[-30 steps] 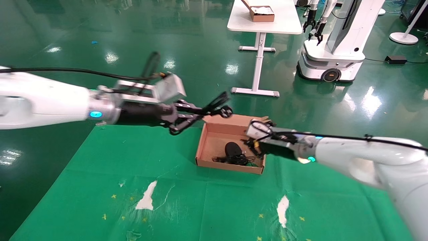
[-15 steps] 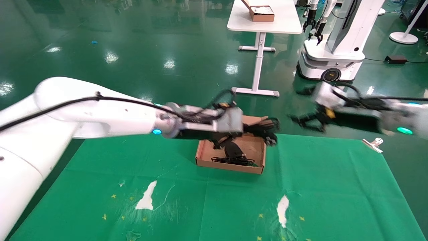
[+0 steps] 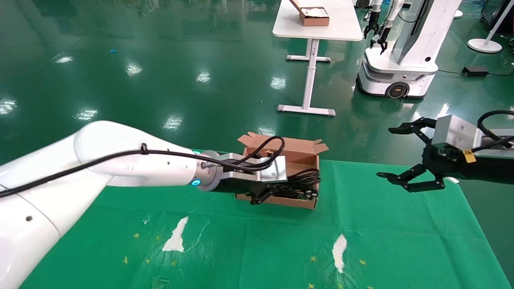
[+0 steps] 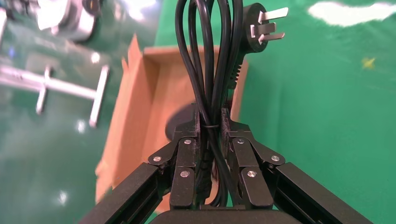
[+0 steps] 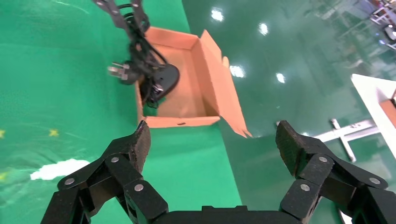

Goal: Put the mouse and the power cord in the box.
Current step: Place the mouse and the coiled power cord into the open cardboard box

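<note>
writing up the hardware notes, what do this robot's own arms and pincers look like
Both arms have glossy white shells with a thin black cable strapped along the outside and a glowing cyan ring at the wrist. A silver-grey metal camera bracket sits above each black wrist section; the right one carries a small yellow tag. The left pincer and right pincer are matte black linkage fingers joined by silver rivets.

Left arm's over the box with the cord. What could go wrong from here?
1. The plug hangs past the box wall over the green cloth; released now, the power cord may drape over the edge.
2. The mouse lies beneath; the left gripper lowering further could press it.
</note>
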Tool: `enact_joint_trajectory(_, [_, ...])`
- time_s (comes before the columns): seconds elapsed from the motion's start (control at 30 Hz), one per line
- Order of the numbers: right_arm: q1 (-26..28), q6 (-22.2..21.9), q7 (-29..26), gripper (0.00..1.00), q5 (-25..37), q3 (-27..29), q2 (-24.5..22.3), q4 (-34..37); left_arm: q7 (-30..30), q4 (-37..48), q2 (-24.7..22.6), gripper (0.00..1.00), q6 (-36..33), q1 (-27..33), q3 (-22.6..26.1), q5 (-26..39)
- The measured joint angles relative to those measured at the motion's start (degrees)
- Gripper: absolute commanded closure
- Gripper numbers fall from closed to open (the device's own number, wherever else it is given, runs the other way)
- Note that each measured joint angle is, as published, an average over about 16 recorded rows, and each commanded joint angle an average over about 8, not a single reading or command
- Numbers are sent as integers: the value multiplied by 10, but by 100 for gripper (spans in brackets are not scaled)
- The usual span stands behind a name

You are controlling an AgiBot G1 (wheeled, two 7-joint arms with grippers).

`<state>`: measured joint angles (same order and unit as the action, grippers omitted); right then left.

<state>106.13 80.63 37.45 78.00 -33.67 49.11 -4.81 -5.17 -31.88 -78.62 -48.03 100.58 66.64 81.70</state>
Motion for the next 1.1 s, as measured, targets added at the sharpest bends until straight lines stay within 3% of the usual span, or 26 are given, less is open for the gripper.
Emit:
enact_joint_trajectory(0.23, [0, 29, -29, 0, 8, -6, -11, -32, 53, -18, -1, 100, 50, -4, 52, -3])
enact_joint_trajectory(0.47, [-10, 20, -64, 0, 20, -13, -22, -77, 65, -42, -3, 97, 108, -10, 96, -8])
enact_joint_trajectory(0.73, [-37, -34, -115, 0, 26, -15, -28, -153, 71, -52, -4, 1, 163, -16, 136, -18])
enact_joint_trajectory(1.1, [-79, -91, -194, 0, 18, -10, -23, -303, 83, -57, -4, 0, 196, -15, 169, -35])
